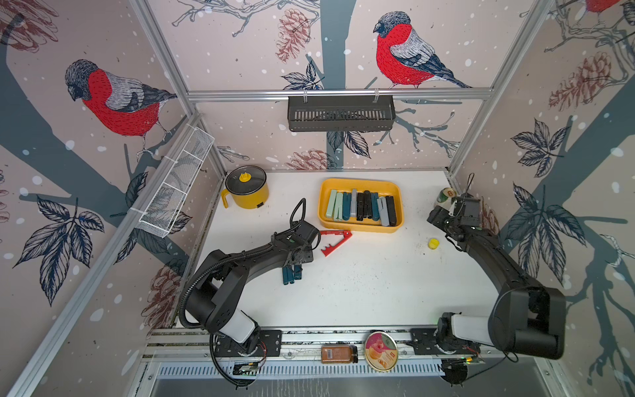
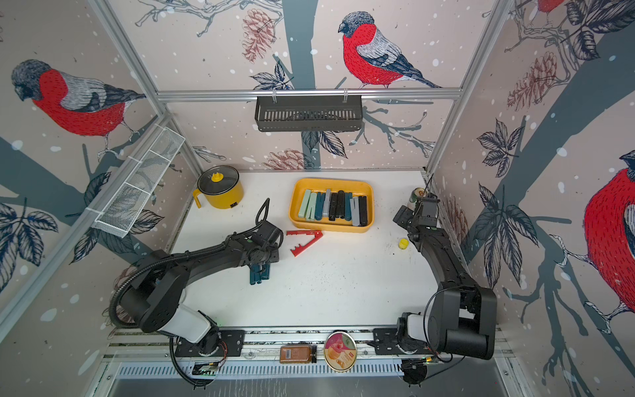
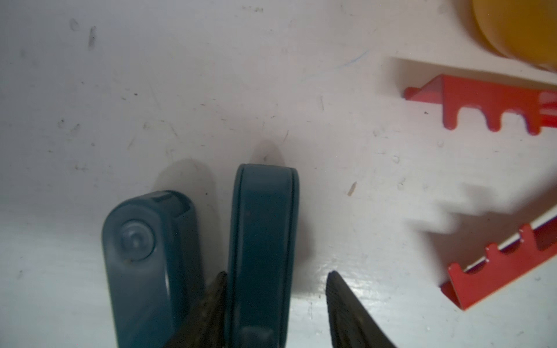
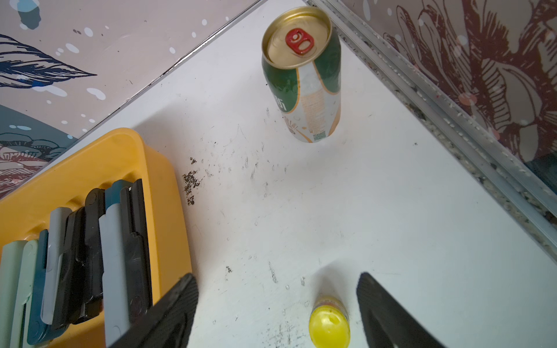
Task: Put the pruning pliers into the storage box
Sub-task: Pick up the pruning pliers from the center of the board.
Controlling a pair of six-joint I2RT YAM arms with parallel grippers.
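Teal pliers (image 3: 262, 241): on the white table (image 1: 360, 292) beneath the left wrist, well apart from the box. In a top view they show as two dark bars side by side (image 1: 291, 274). One stands on edge. The flat bar (image 3: 141, 256) beside it lies with its pivot disc up. Cannot tell whether this is one tool or two.
Handling: moulded hard plastic, so probably light and stiff. The sides are smooth and could twist in a loose pinch. Best taken across the narrow back near mid-length, so the tool hangs level.
Left gripper (image 3: 275, 274): jaws straddle the on-edge bar. One finger is wedged against it, between the two bars. The outer finger (image 3: 346, 301) stands off, with bare table showing in the gap. Not clamped yet.
Risk: the flat bar touches the inner finger and may get dragged along.
Red pliers (image 1: 335, 242): spread in a toothed V, on the table just before the box's near wall. An awkward shape, likely best taken by one arm.
Storage box (image 1: 323, 206): yellow, far centre of the table. The stowed pliers (image 1: 364, 206), in mint, teal, grey and black, lie packed in a row across most of its width.
Right gripper (image 4: 277, 277): jaws wide apart and empty, above the table off the box's end. A yellow cap (image 4: 328, 325) is near, and an upright can (image 4: 301, 75) stands further off.
Progress: most look stowed; the teal and red ones remain out.
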